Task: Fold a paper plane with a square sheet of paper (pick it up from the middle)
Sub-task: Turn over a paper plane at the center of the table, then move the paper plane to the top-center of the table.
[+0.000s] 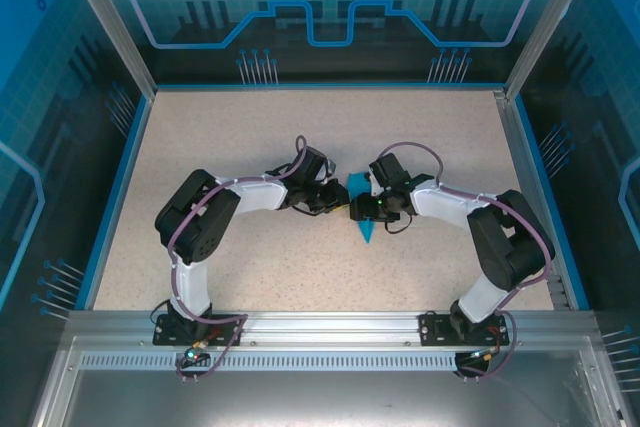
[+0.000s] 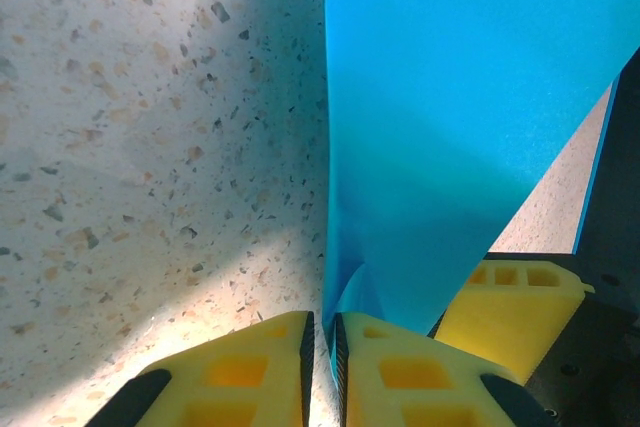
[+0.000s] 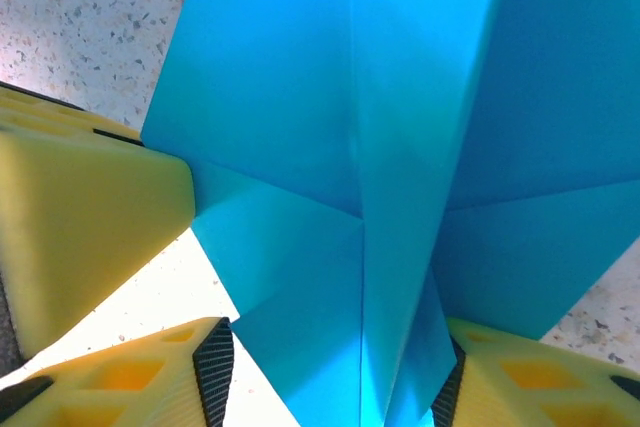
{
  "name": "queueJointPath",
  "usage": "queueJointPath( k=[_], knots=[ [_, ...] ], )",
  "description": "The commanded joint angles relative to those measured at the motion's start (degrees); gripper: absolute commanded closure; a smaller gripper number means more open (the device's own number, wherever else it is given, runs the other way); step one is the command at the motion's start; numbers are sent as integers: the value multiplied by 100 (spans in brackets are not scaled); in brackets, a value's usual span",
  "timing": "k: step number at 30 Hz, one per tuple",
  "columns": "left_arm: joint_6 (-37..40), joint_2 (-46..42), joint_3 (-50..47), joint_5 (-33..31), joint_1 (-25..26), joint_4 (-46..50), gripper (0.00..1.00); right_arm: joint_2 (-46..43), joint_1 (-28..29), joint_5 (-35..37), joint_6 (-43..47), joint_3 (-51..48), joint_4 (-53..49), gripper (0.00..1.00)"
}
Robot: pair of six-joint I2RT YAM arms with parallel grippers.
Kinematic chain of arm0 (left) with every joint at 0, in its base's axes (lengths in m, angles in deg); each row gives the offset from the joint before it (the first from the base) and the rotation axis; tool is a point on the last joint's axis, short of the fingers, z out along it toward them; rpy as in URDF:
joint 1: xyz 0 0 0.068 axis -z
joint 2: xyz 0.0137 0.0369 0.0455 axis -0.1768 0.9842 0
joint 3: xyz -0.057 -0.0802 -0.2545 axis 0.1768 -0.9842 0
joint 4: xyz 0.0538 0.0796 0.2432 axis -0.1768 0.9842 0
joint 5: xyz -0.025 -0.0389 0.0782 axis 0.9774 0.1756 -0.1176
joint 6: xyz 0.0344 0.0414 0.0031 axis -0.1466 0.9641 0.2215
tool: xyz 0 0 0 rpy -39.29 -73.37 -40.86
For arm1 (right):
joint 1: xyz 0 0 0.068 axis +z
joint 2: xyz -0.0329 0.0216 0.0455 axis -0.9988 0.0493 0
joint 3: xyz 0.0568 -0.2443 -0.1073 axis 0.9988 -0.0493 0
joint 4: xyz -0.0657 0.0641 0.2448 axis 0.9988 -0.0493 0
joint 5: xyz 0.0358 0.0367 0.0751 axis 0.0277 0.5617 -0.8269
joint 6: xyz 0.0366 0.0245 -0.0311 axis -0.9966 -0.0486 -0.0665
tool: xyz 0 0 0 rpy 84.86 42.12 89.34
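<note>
Blue and nearly plane-shaped already: the paper plane is a creased, pointed piece held up off the speckled table, right in the middle where the two arms meet, with its nose pointing back toward the bases in the top view. The left gripper has its yellow fingers slightly apart with a low edge of the paper running straight into the gap. So it's loosely around the plane's edge, probably to steady it while the other side gets worked. The right gripper is a different story. Its jaws stand apart on either side of the folded layers, pads up against the paper, and the wrist view doesn't settle whether it's actually squeezing or just cradling. Best guess is it's straddling the centre crease so the wings can be brought together. No bin or tray is involved; the plane sits in nothing and just hangs between the two tools. Thin paper between two grippers like this could tear or lose its crease if either arm pulls.
</note>
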Motion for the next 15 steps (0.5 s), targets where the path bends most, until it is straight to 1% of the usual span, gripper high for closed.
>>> queueJointPath(
  k=[1, 12, 15],
  knots=[
    [23, -11, 36, 126, -39, 18, 83, 61, 111, 141, 32, 39, -188, 49],
    [77, 134, 177, 42, -41, 219, 83, -61, 141, 471, -92, 168, -478, 64],
    [84, 174, 213, 36, -40, 260, 83, -59, 163, 566, -120, 248, -588, 65]
  ],
)
